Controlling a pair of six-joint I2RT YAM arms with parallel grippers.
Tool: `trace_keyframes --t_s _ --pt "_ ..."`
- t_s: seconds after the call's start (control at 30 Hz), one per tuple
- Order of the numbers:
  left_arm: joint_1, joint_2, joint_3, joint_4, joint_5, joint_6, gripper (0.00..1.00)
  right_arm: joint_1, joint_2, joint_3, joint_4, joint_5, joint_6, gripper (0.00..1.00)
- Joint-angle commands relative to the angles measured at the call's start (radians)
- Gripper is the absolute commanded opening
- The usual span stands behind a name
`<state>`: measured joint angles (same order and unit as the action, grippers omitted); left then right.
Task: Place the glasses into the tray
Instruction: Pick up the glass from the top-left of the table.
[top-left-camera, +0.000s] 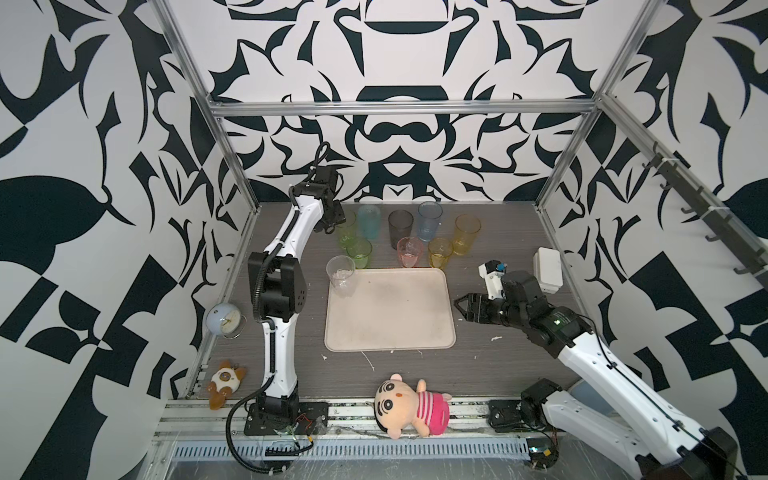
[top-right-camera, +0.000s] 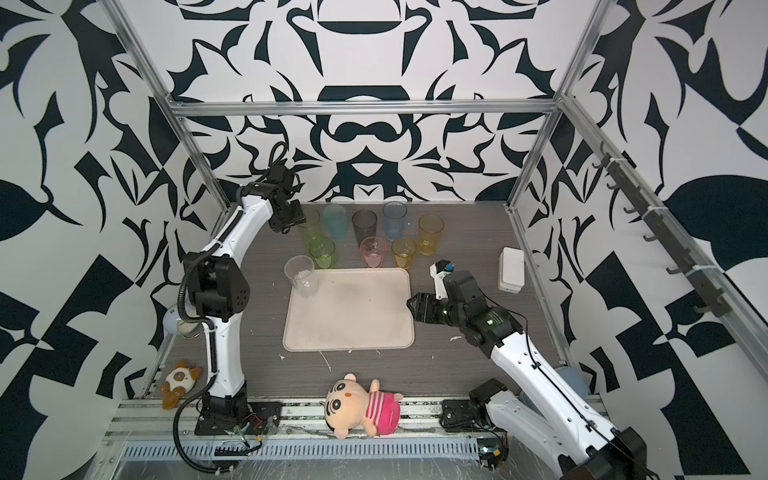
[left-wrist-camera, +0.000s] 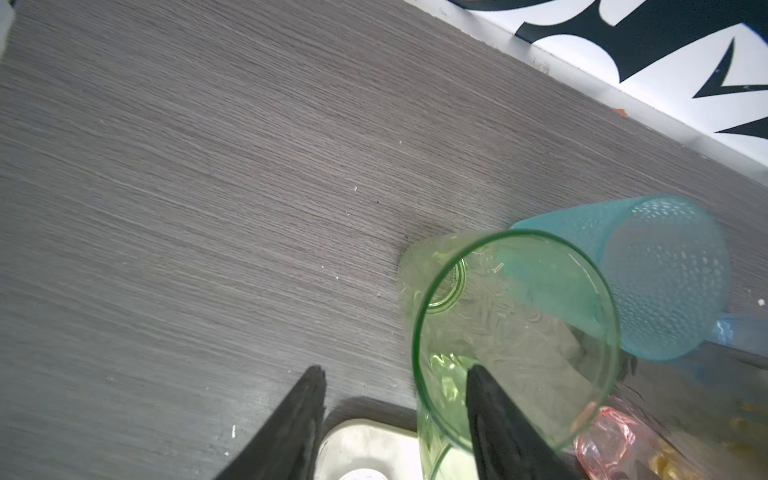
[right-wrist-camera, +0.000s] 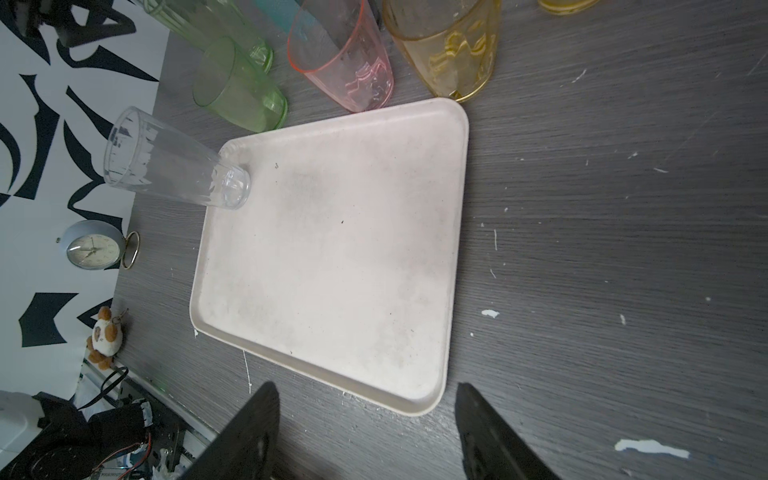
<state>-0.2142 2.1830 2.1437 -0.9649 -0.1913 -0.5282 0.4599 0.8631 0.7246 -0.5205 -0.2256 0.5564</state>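
Left gripper (left-wrist-camera: 395, 372): jaws spread, straddling the rim of the tall translucent green plastic tumbler (left-wrist-camera: 515, 316) at the far left of the back row. One finger is inside and one outside, and nothing is pinched yet.
Right gripper (top-left-camera: 461, 308): spread and empty, beside the right edge of the flat beige plastic tray (top-left-camera: 390, 332).
Glasses: the tall clear tumbler (top-left-camera: 341, 276) stands in the tray's far left corner. The other eight stand on the grey wood-grain table (top-left-camera: 498, 353) behind the tray.
Risk, grip: a pinch on one thin wall near the rim could let the green tumbler swing or slip on lifting.
Risk, neighbours: the dimpled teal tumbler (left-wrist-camera: 665, 282) is just beside it and the short green tumbler (top-left-camera: 359, 252) stands in front. A tilt or a low carry could topple them.
Risk, set-down: the clear tumbler stands between the green tumbler and the open tray floor, so a low carry could knock it.
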Motion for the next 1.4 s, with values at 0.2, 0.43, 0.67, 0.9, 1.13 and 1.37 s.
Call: trace_keyframes --t_s 0.2,0.43,0.67,0.9,1.13,1.37 --pt "0.004 0.047 0.04 -0.006 0.034 -0.024 0.54 0.004 -0.03 0.017 -0.048 0.049 -0.003 0.7" --pt "0.004 0.063 0.042 -0.006 0.036 -0.025 0.51 0.004 -0.033 0.027 -0.067 0.059 -0.012 0.71" --pt "0.005 0.069 0.041 -0.008 0.038 -0.021 0.45 0.005 -0.055 0.027 -0.084 0.072 -0.018 0.71" --pt "0.009 0.079 0.039 -0.011 0.046 -0.018 0.34 0.004 -0.053 0.026 -0.099 0.105 -0.031 0.71" --pt "0.016 0.072 0.041 -0.017 0.046 -0.014 0.2 0.003 -0.048 0.029 -0.108 0.132 -0.038 0.71" --pt "0.024 0.045 0.041 -0.024 0.044 -0.008 0.07 0.003 -0.037 0.032 -0.102 0.131 -0.032 0.71"
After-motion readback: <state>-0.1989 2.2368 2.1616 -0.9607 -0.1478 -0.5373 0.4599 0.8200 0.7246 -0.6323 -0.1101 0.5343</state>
